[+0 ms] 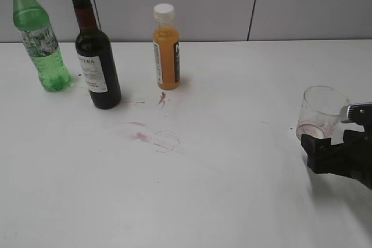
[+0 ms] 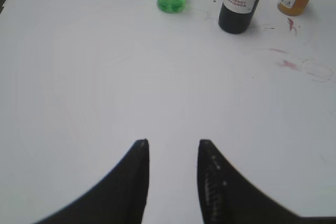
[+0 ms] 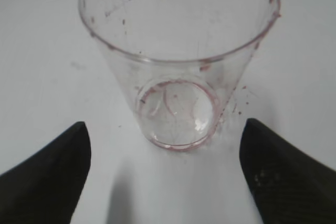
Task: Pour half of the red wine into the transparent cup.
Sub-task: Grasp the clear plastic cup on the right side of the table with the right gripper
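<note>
right gripper (image 3: 165, 174) jaws spread wide, cup base framed, nothing gripped | transparent cup (image 3: 178, 61) upright at table's right; to be centred, then clamped gently | left gripper (image 2: 173, 153) part-open, empty | wine bottle (image 1: 96, 56) far left

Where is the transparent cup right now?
The transparent cup stands at the far right of the exterior view, well away from the bottles, just ahead of the right gripper, whose fingers are spread open and not touching it.

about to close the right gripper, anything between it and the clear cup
Nothing visible. The right gripper is open, its fingers either side of the transparent cup with only bare table in the gaps.
</note>
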`<state>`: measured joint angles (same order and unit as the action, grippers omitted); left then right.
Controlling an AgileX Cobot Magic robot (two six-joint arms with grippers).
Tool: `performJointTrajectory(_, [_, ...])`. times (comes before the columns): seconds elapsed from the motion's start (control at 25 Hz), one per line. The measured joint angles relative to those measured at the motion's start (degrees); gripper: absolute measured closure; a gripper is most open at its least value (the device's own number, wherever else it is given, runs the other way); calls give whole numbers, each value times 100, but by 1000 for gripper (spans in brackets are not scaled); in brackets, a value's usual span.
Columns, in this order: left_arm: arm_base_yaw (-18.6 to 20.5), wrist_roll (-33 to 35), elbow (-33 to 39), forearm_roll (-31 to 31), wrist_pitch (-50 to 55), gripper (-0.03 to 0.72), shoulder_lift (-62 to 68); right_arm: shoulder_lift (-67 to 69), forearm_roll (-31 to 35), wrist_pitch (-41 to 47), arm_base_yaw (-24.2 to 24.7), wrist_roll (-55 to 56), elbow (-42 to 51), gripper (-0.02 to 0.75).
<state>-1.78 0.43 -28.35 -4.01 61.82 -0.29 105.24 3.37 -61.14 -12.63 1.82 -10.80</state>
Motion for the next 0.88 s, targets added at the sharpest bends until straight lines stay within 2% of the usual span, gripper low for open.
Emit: performJointTrajectory(0.88, [0, 0, 0, 0, 0, 451, 0, 1143, 192, -162, 0, 286, -830, 63])
